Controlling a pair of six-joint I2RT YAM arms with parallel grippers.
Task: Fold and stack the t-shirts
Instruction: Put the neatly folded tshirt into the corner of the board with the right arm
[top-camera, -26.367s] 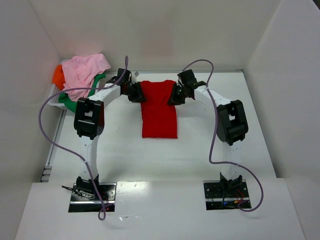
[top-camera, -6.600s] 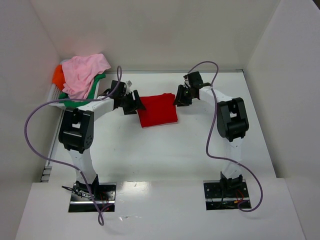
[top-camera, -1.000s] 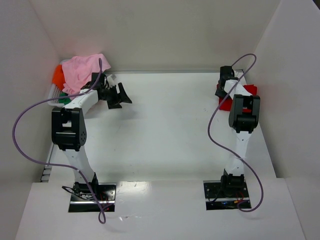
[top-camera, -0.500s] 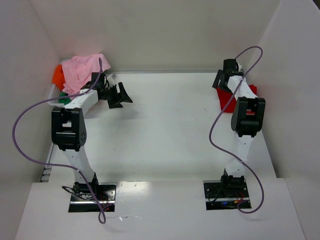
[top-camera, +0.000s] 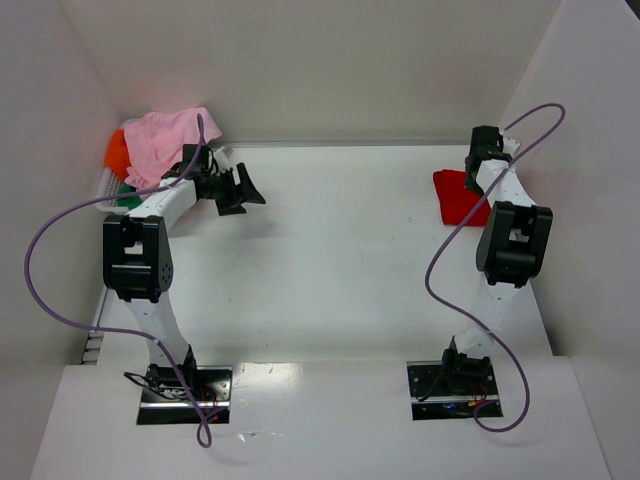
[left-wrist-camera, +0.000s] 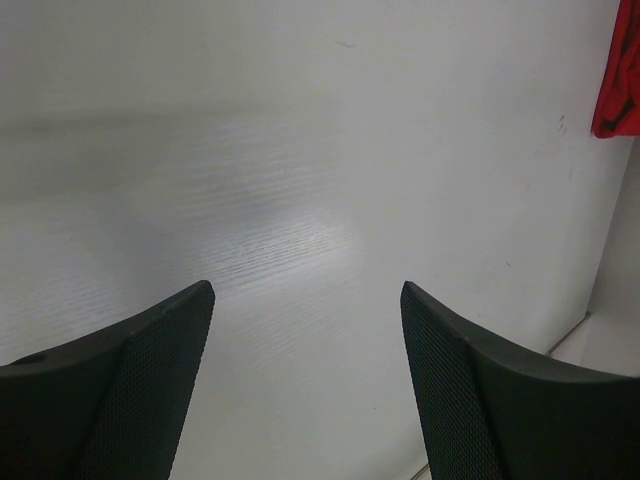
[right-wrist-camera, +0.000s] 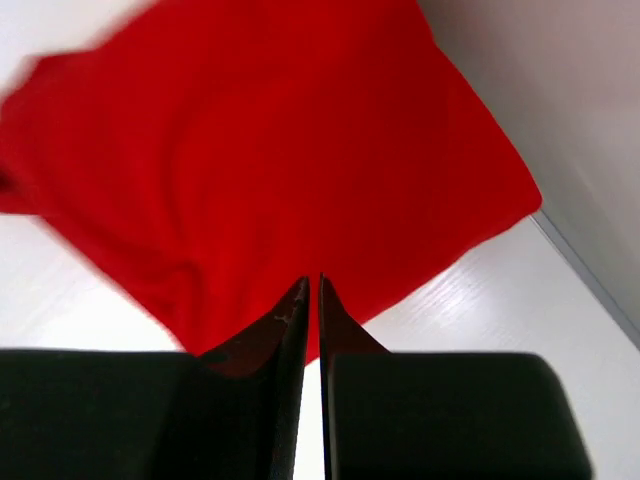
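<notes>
Folded red t-shirt (right-wrist-camera: 250, 150) in upper frame, just beyond right gripper (right-wrist-camera: 311, 285), jaws clenched; left gripper (left-wrist-camera: 305, 300), jaws released, above bench (left-wrist-camera: 300, 130).

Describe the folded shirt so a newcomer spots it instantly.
Go to the table's far right corner, near the right wall. The red t-shirt lies there folded into a small flat square. It lies alone; the pink shirt, orange shirt and green shirt are heaped unfolded at far left.
</notes>
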